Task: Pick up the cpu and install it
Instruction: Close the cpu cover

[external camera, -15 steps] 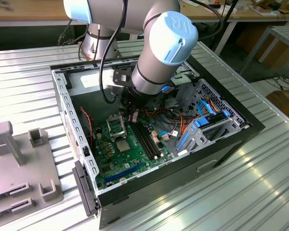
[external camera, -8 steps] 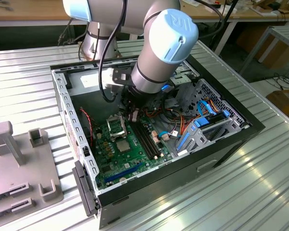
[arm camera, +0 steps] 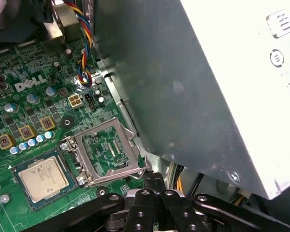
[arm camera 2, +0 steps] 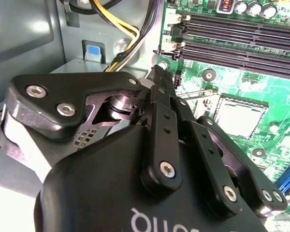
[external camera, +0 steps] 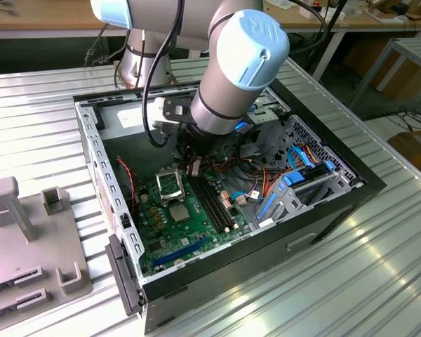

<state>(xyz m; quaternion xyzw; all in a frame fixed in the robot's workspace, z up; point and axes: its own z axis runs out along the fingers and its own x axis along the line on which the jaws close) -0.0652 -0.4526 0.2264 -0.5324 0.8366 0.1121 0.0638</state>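
Observation:
The cpu (arm camera: 40, 176) lies flat in its socket on the green motherboard (arm camera: 34, 101), silver lid up; it also shows in the second wrist view (arm camera 2: 239, 118) and the exterior view (external camera: 182, 210). Beside it the metal load plate (arm camera: 108, 152) stands swung open. My gripper (arm camera: 153, 178) hangs just off the plate's free edge, its black fingers pressed together with nothing between them. In the second wrist view the gripper (arm camera 2: 155, 72) points down near the board's corner. The exterior view places the gripper (external camera: 194, 168) inside the open computer case (external camera: 337, 203).
The grey power supply box (arm camera: 193, 87) rises close beside the gripper, with bundled wires (arm camera 2: 130, 34) at its foot. Black memory slots (arm camera 2: 241, 34) run past the socket. Blue drive brackets (external camera: 295, 184) fill the case's right side. Grey fixtures (external camera: 28, 232) sit on the ribbed table.

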